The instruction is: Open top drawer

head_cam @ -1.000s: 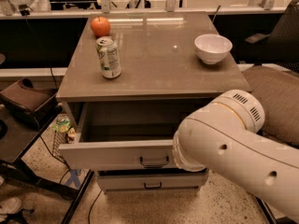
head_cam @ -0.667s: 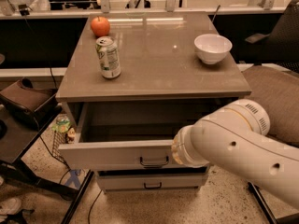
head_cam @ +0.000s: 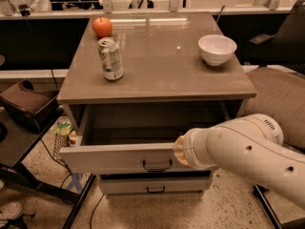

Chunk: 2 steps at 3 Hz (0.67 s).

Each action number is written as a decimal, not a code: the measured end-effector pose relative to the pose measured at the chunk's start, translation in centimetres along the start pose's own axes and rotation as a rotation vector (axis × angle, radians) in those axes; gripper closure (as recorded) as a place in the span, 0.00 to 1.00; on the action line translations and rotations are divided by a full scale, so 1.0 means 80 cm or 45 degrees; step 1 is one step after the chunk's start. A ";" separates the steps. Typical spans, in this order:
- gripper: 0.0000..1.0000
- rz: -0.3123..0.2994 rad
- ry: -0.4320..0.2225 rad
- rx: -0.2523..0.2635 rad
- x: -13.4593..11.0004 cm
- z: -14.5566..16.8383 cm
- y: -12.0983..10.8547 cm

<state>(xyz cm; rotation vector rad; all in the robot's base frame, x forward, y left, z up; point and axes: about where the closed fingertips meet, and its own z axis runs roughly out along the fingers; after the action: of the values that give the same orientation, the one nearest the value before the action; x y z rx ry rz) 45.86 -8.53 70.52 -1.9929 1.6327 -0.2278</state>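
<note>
white arm [head_cam: 248, 151] lower right | gripper [head_cam: 179, 150] against top drawer [head_cam: 119, 157] front, right end; grasp cannot be told | drawer open under cabinet top; grey-beige, black bar handle [head_cam: 157, 165]; long axis left-right, front faces camera | can [head_cam: 110, 58], bowl [head_cam: 217, 49], apple [head_cam: 102, 26] beyond

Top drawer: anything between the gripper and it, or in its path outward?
Nothing visible. The gripper is at the front panel of the top drawer, just right of its handle, with no object between. Only bare floor shows ahead of the drawer; the chair stands off to the side.
</note>
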 end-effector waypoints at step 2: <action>1.00 -0.026 0.004 0.013 0.009 0.000 -0.023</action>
<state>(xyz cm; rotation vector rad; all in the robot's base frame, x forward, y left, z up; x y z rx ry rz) 47.59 -9.00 71.32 -2.0031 1.6108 -0.2460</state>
